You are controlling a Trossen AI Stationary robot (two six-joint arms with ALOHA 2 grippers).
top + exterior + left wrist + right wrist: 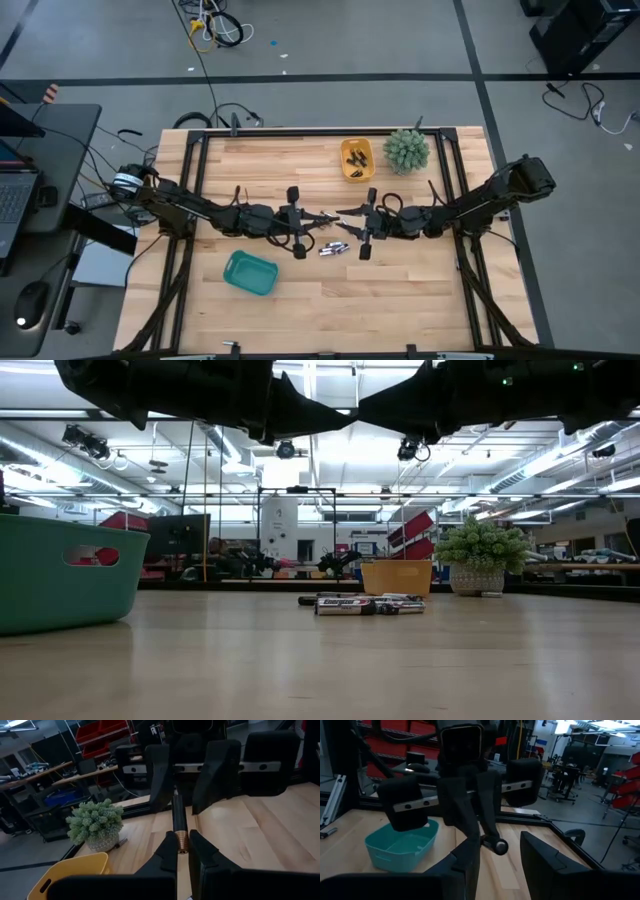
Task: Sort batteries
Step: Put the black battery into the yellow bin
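**High view.** The two arms reach in from 9 and 3 o'clock and meet nose to nose over the middle of the desk. The left tool and right tool are almost tip to tip, which looks like a handover in the air. The loose batteries lie in a small pile on the desk just towards 6 o'clock from that meeting point. From the pile, the yellow tray, which already holds dark cells, sits at 12 o'clock. A potted plant is at about 1 o'clock and the teal tray at about 8 o'clock.

**Low view.** The pile lies flat on the desk, its cells on their sides and lying roughly across the picture. Both arms hang well above it and touch nothing on the desk.

**Left wrist view.** The left tool is closed narrow on the copper-coloured end of one black battery. The battery sticks straight out from the fingertips, in line with the fingers. Its free end points at the right tool and lies between that tool's fingers. I judge it is held this way to leave the body clear for the other arm to grip.

**Right wrist view.** The right tool is part open and holds nothing. The battery shows end-on here, so its long axis runs along the 9-to-3 line between the arms. The teal tray lies beyond.
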